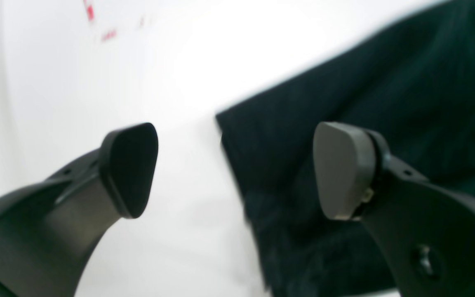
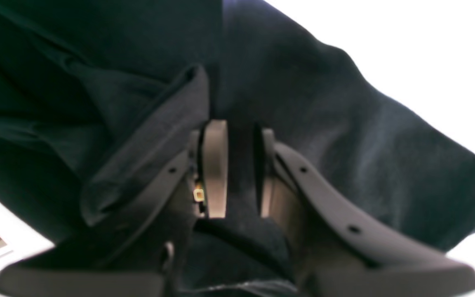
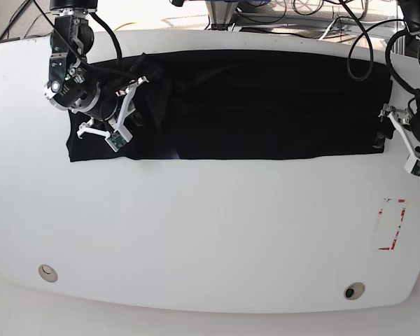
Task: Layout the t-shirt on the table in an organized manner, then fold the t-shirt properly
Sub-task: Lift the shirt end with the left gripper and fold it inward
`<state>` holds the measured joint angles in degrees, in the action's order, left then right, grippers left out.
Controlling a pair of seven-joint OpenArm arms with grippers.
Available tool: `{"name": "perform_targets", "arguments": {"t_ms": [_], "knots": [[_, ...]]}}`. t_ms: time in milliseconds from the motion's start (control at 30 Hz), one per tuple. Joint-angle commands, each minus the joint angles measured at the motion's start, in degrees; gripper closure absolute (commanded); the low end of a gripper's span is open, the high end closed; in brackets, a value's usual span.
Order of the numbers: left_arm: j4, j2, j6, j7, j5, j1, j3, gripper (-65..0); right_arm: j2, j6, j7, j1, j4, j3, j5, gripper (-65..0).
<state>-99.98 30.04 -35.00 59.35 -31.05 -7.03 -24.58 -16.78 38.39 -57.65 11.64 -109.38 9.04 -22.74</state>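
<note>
There is one t-shirt (image 3: 252,105) in front of me, black, folded into a long band that lies on the table (image 3: 196,238) along its far edge. Its long axis runs from the table's left side to its right side, parallel to that far edge, with one end near each of my two arms. The near edge of the band is fairly straight (the end under my right arm is more bunched and creased).

My right gripper (image 2: 237,165) is clamped on a fold of the cloth at the band's end near the far left corner; the fabric sits between the two pads and drapes over one finger.

My left gripper (image 1: 237,169) stands wide apart and holds nothing, at the other end of the band by the table's right edge. One pad (image 1: 132,167) is above bare table, the other over the cloth.

I count two small round holes near the front edge and one red dashed rectangle (image 3: 390,225) near the right edge.
</note>
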Motion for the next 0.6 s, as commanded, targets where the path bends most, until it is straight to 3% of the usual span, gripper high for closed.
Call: {"name": "perform_targets", "arguments": {"t_ms": [0, 300, 567], "knots": [[1.7, -1.0, 0.0, 0.0, 1.6, 3.5, 2.8, -56.1, -0.6, -0.1, 0.8, -0.5, -0.9, 0.3, -0.7, -10.3], [8.3, -8.1, -0.3, 0.0, 12.2, 6.6, 8.6, -56.1, -0.6, -0.1, 0.8, -0.5, -0.9, 0.3, -0.7, -10.3], [7.0, -7.6, -0.4, 0.1, 15.6, 0.4, 9.9, -56.0, -0.6, -0.2, 0.8, -0.6, -1.3, 0.3, -0.9, -10.3]]}}
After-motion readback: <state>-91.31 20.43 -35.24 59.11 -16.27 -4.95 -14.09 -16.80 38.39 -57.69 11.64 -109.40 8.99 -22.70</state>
